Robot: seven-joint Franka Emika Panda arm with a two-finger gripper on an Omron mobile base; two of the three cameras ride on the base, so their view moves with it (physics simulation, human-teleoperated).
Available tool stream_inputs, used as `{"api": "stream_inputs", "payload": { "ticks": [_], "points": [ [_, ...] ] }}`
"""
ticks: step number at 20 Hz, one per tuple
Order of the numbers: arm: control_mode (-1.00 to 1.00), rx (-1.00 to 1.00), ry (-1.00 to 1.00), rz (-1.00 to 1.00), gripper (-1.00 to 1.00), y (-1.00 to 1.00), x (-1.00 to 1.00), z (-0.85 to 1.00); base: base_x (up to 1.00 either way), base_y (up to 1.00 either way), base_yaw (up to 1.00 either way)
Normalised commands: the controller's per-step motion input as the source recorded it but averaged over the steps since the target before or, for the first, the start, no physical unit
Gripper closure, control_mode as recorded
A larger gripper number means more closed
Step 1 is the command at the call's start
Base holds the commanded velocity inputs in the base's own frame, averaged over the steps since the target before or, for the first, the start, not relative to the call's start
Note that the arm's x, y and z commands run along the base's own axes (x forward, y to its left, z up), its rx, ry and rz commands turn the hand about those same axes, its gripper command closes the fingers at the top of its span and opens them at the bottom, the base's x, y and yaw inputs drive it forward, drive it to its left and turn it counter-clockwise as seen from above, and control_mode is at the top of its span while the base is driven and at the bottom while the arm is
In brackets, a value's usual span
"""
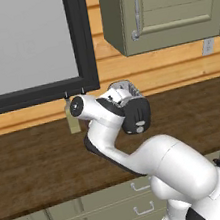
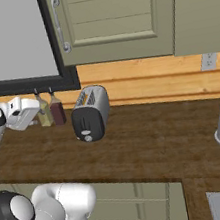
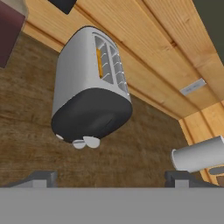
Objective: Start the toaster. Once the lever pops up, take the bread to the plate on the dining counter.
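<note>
toaster [image 2: 90, 113]: small rounded silver-grey body with two slots on top and a black end panel; stands upright on the dark wooden worktop, near the wood-panelled back wall, black end facing 6 o'clock in the right base view
lever [image 3: 91, 141]: small pale grey tab at the lower edge of the black end panel
bread [image 3: 99, 63]: thin orange-tan edge showing inside one slot, sunk low in the toaster

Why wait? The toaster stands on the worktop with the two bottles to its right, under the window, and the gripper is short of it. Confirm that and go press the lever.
One thing is wrong: in the right base view the two bottles stand to the left of the toaster, not its right. The rest holds: toaster on the worktop, gripper short of it.
</note>
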Motion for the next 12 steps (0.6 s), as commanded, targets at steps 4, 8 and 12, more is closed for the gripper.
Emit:
{"api": "stream_inputs", "payload": {
  "ticks": [4, 8, 12],
  "points": [
    [-1.0, 0.0, 0.0, 0.0, -1.0, 0.0, 0.0, 0.0, 0.0, 0.0, 0.0],
    [-1.0, 0.0, 0.0, 0.0, -1.0, 0.0, 0.0, 0.0, 0.0, 0.0, 0.0],
    [-1.0, 0.0, 0.0, 0.0, -1.0, 0.0, 0.0, 0.0, 0.0, 0.0, 0.0]
  ]
}}
